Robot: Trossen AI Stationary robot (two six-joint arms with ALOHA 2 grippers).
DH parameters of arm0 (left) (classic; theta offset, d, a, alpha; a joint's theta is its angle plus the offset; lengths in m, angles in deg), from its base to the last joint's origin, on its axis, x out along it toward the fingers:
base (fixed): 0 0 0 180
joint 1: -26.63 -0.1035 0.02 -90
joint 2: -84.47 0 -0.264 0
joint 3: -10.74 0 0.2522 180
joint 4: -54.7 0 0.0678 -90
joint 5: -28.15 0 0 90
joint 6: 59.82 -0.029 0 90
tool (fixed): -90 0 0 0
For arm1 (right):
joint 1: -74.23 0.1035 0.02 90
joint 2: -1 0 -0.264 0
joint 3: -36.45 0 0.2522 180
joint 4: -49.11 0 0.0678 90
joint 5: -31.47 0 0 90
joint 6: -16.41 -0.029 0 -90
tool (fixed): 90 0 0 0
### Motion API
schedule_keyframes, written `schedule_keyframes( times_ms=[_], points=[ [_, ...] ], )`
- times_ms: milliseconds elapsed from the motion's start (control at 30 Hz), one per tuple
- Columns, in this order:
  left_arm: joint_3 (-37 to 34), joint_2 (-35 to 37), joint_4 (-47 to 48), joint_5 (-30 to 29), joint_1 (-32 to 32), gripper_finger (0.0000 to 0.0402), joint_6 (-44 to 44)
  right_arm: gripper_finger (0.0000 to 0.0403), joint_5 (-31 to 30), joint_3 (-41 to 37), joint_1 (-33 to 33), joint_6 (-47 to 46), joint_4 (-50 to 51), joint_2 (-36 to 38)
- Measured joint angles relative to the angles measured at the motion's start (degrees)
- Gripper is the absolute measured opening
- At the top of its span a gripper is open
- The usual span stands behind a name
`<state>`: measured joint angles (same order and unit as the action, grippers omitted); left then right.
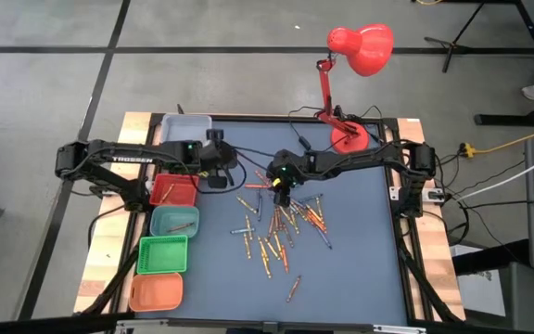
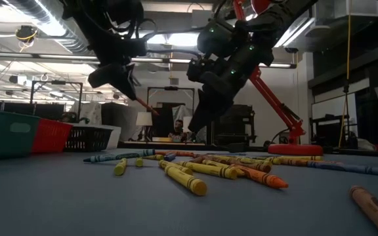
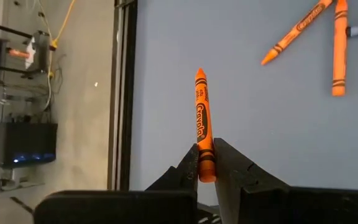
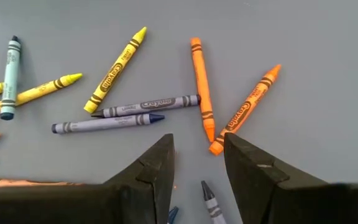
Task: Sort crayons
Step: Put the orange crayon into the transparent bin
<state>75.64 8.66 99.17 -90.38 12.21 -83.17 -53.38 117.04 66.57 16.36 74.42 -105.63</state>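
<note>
Orange crayon [image 3: 202, 124] is pinched by its blunt end in the left gripper [image 3: 207, 163], held above the table [image 1: 360, 269] near the red bin [image 1: 172, 192]. Right gripper [image 4: 197, 155] is partly open, empty, over the scattered crayons [image 1: 281, 232].

Five bins [image 1: 166, 249] down table's left side: one grey, one red, one teal, one green, one orange. Dozens of crayons [image 1: 276, 232] scattered mid-table, too many to count exactly. One red lamp [image 1: 352, 56]. Two arms.
</note>
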Motion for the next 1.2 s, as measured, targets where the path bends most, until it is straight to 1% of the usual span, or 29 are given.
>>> schedule_keyframes(
  times_ms=[100, 200, 367, 533, 633, 700, 733, 900, 1000, 1200],
  points=[
    [-0.04, 0.13, -0.89, 2.71, 0.11, 0.0014, -0.82, 0.0138, -0.88, -0.08, 0.06, -0.21, 0.08, 0.0],
    [-0.09, 0.27, -0.73, 7.09, 0.66, 0.0014, 0.3, 0.0138, -2.62, -0.27, 0.14, -0.98, -0.17, 0.0],
    [-0.09, 0.37, -0.82, 13.58, 1.81, 0.0014, 3.35, 0.0138, -4.71, -0.33, -0.76, -0.96, -5.38, 0.0],
    [-0.09, 0.37, -0.68, 17.22, 2.97, 0.0014, 3.32, 0.0138, -7.5, -0.31, -2.79, -3.03, -13.45, 0.09],
    [-0.09, 0.37, 0.25, 18.18, 3.53, 0.0014, 3.31, 0.0138, -10.17, -0.31, -5.11, -5.32, -14.82, 0.09],
    [-0.09, 0.35, 1.19, 17.28, 3.48, 0.0014, 4.97, 0.0138, -10.54, -0.28, -6.88, -6.5, -14.56, 0.09],
    [-0.09, 0.35, 1.99, 15.86, 3.13, 0.0014, 5.53, 0.0138, -10.04, -0.28, -7.69, -7.04, -13.92, 0.09],
    [-0.09, 0.33, 7.68, 5.91, -0.29, 0.0014, 8.27, 0.0138, -4.3, -0.28, -10.14, -7.15, -8.31, 0.09],
    [-0.09, 0.31, 9.11, 1.89, -4.2, 0.0014, 9.51, 0.0138, -2.58, -0.26, -9.96, -6.6, -5.16, 0.09],
    [-0.09, 0.28, 9.39, -3.6, -13.63, 0.0014, 9.92, 0.0138, -2.57, -0.22, -7.6, -3.99, -2.07, 0.09]
  ],
)
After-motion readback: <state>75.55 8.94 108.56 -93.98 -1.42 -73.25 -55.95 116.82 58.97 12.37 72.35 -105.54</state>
